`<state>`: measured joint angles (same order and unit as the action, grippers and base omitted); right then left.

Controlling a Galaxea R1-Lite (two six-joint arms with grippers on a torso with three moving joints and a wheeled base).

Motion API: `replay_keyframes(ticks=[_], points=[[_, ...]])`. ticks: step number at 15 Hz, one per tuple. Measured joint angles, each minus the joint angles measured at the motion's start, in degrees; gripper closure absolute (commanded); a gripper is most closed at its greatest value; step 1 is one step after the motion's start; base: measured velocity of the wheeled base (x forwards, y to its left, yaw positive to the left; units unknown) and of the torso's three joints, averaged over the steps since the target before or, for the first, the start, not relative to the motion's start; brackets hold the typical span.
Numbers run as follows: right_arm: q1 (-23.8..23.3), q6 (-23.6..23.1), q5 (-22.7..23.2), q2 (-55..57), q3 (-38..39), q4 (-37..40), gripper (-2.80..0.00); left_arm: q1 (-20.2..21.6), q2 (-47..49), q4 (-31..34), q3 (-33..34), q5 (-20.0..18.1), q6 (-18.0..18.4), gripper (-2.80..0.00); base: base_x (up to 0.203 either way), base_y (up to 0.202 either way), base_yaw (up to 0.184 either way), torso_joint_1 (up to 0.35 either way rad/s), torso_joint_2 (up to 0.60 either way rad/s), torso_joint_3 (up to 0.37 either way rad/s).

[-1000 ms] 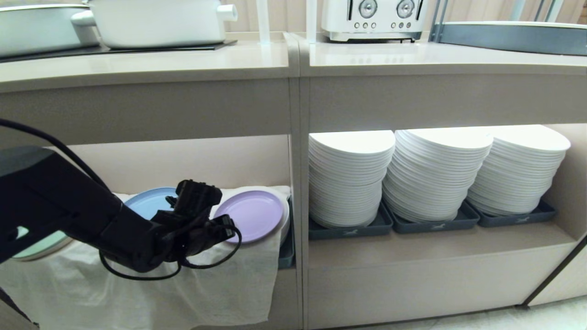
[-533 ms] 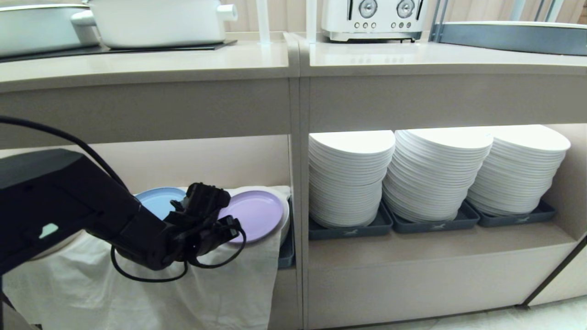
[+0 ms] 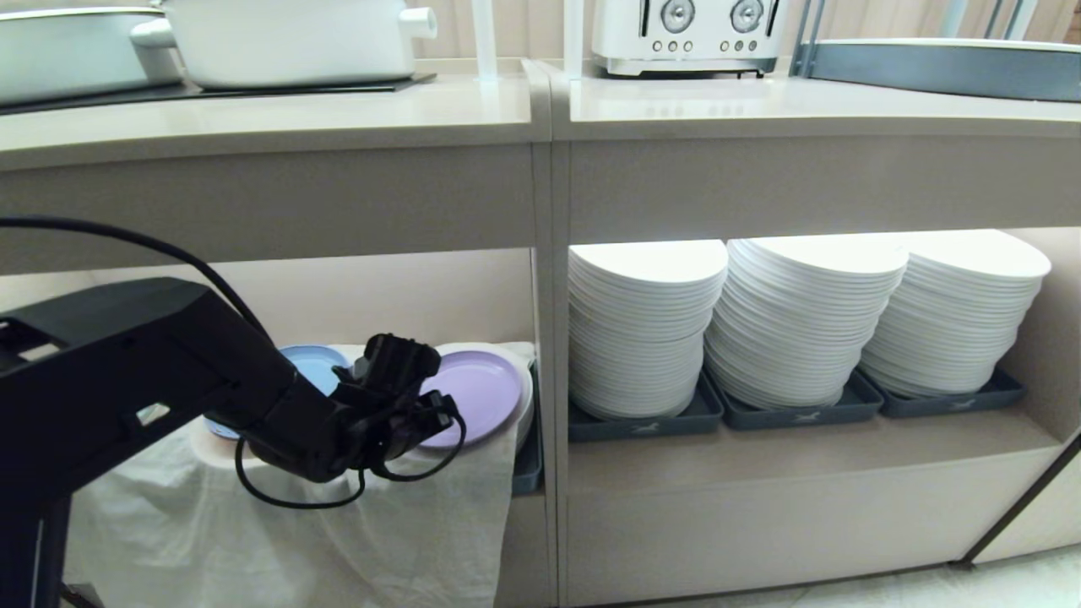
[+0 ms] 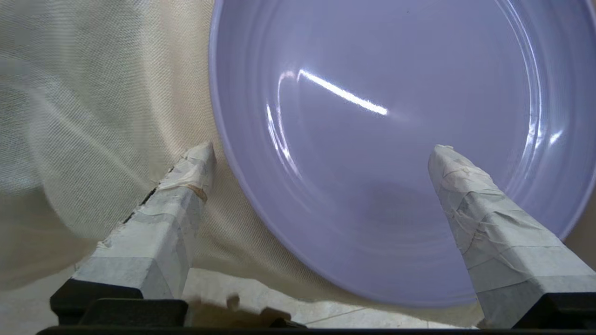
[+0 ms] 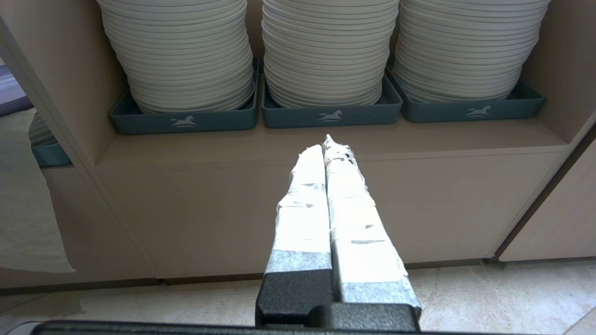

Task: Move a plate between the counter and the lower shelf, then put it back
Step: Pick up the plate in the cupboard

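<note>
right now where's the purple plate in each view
Head view: the purple plate lies on the white cloth in the lower shelf, right of the light blue plate, just beyond the open left gripper.
Left wrist view: the plate fills most of the picture, between the taped fingers.
Right wrist view: a bit of it shows at the left edge, above the white cloth.
Shared landmark: the white cloth, seen in all three.

the lower shelf (image 3: 355, 295) holds round stacks draped in a wrinkled white cloth (image 3: 279, 532); the lavender plate (image 3: 475, 395) and a light blue plate (image 3: 317, 367) lie flat on that cloth. the neighbouring compartment carries three dark trays (image 3: 646, 422) of tall white plate stacks (image 3: 646, 325). the counter (image 3: 270, 118) bears white pots (image 3: 287, 38) on a black cooktop panel (image 3: 372, 84).
</note>
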<state>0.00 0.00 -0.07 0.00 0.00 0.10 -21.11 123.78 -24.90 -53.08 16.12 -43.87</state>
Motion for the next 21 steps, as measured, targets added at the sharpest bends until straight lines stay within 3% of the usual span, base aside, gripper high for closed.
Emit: replay_keyframes(ticks=[4,21], points=[[0.00,0.00,0.01,0.00,0.00,0.00,0.00,-0.07,2.09,0.00,-2.54,0.02,-1.93,-2.80,0.000,0.000,0.000,0.000,0.00,0.000],[0.00,0.02,0.02,0.00,0.00,0.00,0.00,-0.10,3.69,-0.04,-4.01,1.29,-2.35,-2.80,0.000,0.000,0.000,0.000,0.00,0.000]])
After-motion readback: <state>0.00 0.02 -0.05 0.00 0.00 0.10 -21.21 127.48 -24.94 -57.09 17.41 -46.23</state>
